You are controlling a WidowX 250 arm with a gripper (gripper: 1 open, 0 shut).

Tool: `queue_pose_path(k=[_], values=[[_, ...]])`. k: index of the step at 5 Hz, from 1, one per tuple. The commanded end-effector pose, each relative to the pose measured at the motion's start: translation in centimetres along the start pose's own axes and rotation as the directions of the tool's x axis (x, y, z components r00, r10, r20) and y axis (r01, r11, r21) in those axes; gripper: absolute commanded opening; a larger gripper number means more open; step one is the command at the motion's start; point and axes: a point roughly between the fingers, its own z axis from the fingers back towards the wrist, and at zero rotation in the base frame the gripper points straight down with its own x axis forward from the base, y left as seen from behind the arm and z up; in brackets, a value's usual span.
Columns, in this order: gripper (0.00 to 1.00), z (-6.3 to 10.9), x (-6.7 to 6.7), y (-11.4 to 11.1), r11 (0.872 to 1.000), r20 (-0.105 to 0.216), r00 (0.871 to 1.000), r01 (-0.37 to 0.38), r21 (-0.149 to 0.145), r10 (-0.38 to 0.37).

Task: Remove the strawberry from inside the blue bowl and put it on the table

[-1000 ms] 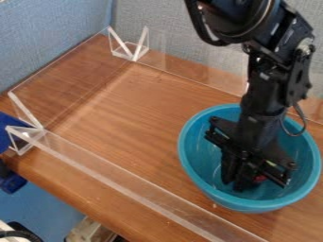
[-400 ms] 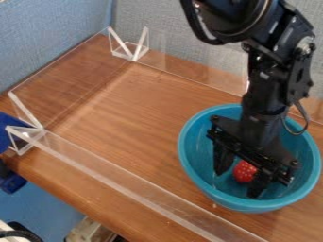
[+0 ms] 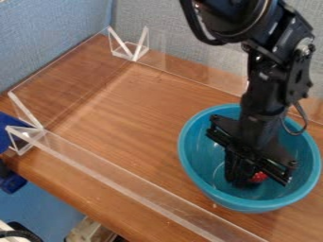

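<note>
The blue bowl (image 3: 198, 176) stands on the table (image 3: 130, 112) at the right front. My black gripper (image 3: 245, 178) reaches straight down into it, its jaws pressed together near the bowl's bottom. Only a small red patch of the strawberry (image 3: 259, 176) shows to the right of the fingers, which are shut; its green cap is hidden. The arm rises from the bowl toward the top of the view.
A clear acrylic strip (image 3: 101, 166) runs along the table's front left edge, and another strip with triangular brackets (image 3: 127, 44) stands at the back. A blue wall (image 3: 44, 33) lies behind on the left. Bare wood spreads left of the bowl.
A second ago the jaws stood nearly closed in the bowl; they then spread wide around the strawberry, and now they have closed again, hiding most of the fruit.
</note>
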Motion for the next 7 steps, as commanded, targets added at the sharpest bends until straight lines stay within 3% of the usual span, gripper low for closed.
queue_pose_path(k=[1, 3, 5, 6, 7], values=[[0.00, 2.5, 0.4, 0.1, 1.000, 0.068, 0.998, 0.010, 0.008, -0.010], [0.00, 4.4, 0.4, 0.7, 0.999, 0.089, 0.996, 0.014, 0.037, -0.018], [0.00, 11.3, 0.9, 4.0, 0.995, 0.205, 0.978, -0.051, 0.087, 0.032], [0.00, 12.9, 0.3, 6.5, 0.989, 0.227, 0.969, -0.115, 0.091, 0.092], [0.00, 11.5, 0.2, 7.3, 0.988, 0.194, 0.975, -0.129, 0.090, 0.110]])
